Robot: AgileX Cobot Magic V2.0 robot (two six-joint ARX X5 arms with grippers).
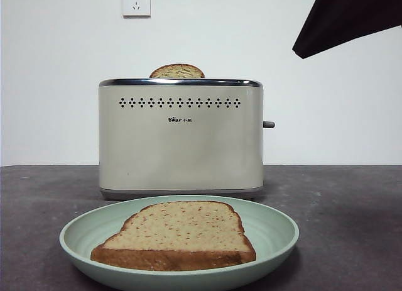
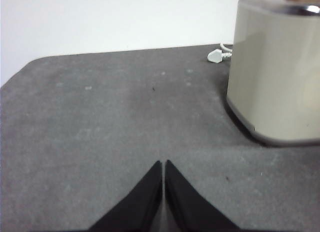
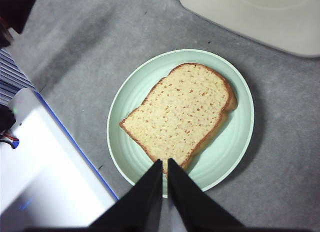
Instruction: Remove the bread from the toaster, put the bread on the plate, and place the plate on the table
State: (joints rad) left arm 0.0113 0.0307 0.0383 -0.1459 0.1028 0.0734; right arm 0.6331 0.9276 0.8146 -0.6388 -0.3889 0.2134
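The bread, a tan speckled slice with a dark crust, lies flat on the pale green plate. The plate rests on the grey table in front of the cream toaster. A second slice pokes out of the toaster's slot. My right gripper hangs well above the plate's near rim, shut and holding nothing; in the front view its dark fingers show, at the top right corner. My left gripper is shut and empty, above bare table beside the toaster.
The toaster's side lever sticks out to the right. A white plug and cord lie on the table behind the toaster. A white box with a blue edge stands close beside the plate. A wall socket sits high on the back wall.
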